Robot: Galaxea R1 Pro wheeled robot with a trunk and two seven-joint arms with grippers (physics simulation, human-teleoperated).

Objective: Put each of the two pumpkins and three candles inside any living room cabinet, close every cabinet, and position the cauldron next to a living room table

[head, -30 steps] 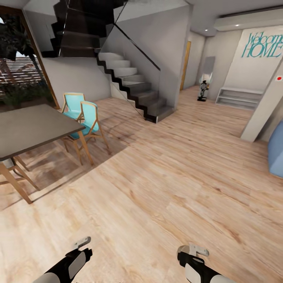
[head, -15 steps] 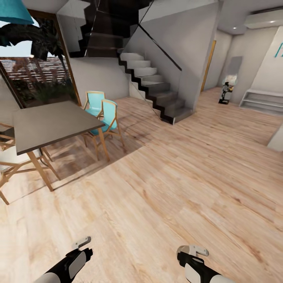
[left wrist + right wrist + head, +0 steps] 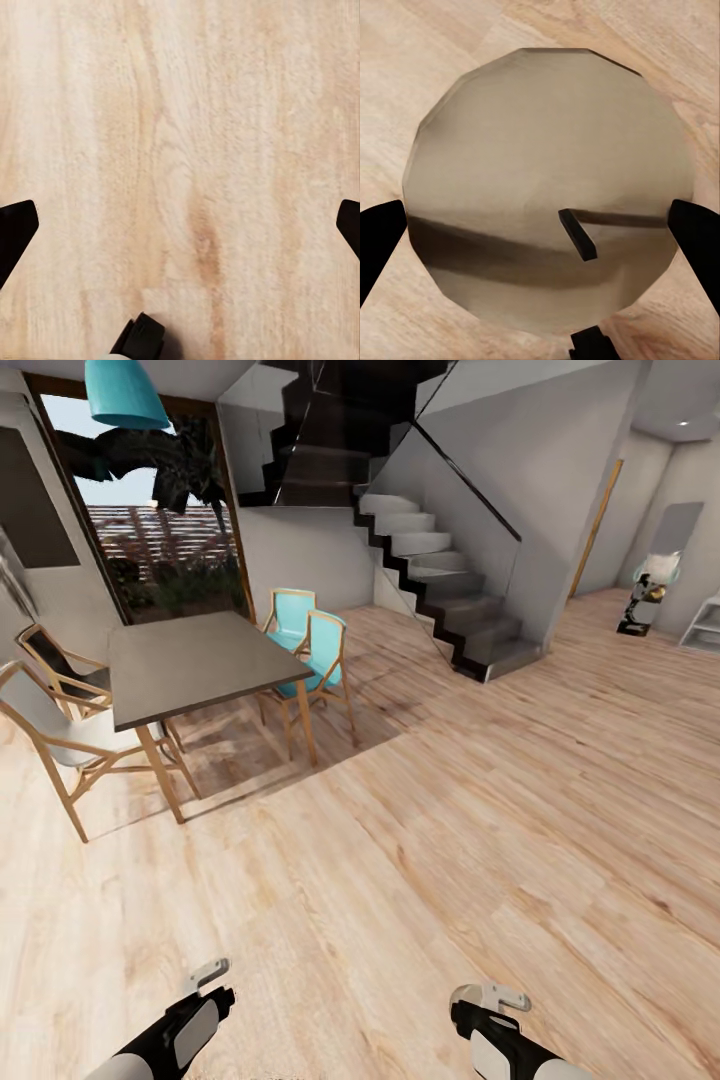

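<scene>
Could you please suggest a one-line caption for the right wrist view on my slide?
Right gripper holds a beige-grey candle end-on between its fingers above the wooden floor.

No readable text, label, brand, number or sign can be made out in any of the three views; nothing is printed on the walls, the floor or the furniture shown.

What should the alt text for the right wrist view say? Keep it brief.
A beige-grey candle, seen end-on with its black wick, is held between the dark jaws of the right gripper. Pale wooden floor lies behind it.
</scene>
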